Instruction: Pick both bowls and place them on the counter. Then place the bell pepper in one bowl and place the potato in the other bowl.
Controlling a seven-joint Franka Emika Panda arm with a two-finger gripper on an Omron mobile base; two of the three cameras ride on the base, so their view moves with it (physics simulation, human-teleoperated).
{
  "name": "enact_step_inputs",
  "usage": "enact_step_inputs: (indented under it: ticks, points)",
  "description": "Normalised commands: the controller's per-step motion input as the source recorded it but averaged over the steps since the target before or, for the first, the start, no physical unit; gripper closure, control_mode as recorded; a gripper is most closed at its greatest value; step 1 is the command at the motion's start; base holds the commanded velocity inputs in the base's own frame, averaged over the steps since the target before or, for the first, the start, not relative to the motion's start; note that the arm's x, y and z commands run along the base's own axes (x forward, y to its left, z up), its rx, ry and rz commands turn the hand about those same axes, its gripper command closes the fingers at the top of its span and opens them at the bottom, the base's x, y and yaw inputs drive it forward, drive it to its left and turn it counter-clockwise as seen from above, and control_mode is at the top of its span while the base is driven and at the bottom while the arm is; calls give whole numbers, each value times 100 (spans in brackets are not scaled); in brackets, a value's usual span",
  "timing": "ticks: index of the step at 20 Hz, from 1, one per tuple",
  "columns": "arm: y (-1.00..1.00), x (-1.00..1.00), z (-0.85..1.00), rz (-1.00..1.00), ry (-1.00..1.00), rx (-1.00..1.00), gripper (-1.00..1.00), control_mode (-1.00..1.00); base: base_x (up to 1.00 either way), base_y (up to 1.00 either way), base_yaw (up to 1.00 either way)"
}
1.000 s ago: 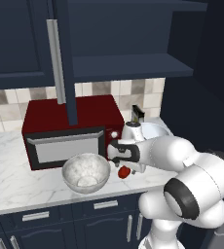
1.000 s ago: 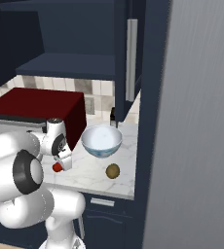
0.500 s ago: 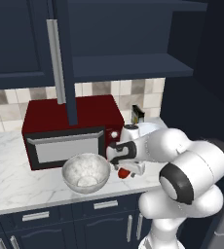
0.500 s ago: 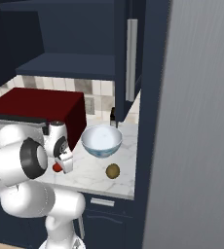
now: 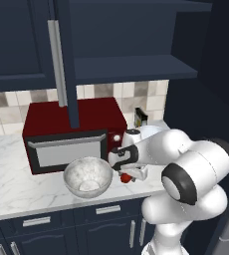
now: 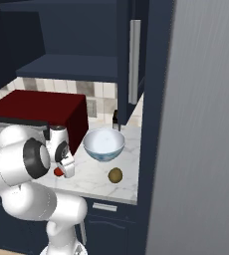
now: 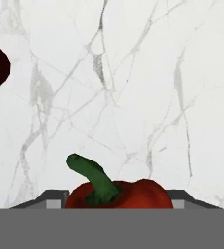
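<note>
The surface (image 5: pixel 17 184) is a white marble slab with grey veins, and it lies over dark navy drawers (image 5: pixel 37 234) with silver handles. A dark red microwave (image 5: pixel 71 134) stands at the back of the surface, against the tiled wall. The white arm (image 5: pixel 186 169) bends low over the front part of the surface, beside the microwave.

The grey marbled bowl (image 5: pixel 87 177) stands upright near the front edge of the surface, just in front of the microwave door. The white bowl with blue pattern (image 6: pixel 104 143) stands upright farther toward the right end of the surface, near the back, beside the side wall of the microwave.

The fingers (image 5: pixel 128 175) are down at the surface, between the two bowls and just beside the marbled bowl. The red pepper (image 7: pixel 119 193) sits between the fingers on the surface, with its green stem up and a dark tip at each side of it. If the tips already press on the pepper, the pictures cannot tell.

The brown potato (image 6: pixel 115 175) lies near the front edge of the surface, in front of the patterned bowl and apart from it.
</note>
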Motion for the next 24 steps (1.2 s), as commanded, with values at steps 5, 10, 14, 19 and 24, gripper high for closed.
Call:
enact_step_inputs:
  ticks: [5, 10, 14, 19, 24]
  points:
    - [-14, -19, 31, -9, 0, 0, 100, -100, 0, 0, 0]
    - [-20, -32, 77, -7, 0, 0, 100, -100, 0, 0, 0]
    - [3, -37, 79, 0, 0, 0, 100, -100, 0, 0, 0]
    - [44, -16, 73, 7, 0, -6, 100, -100, 0, 0, 0]
    - [66, -2, 42, 18, 1, -10, 100, -100, 0, 0, 0]
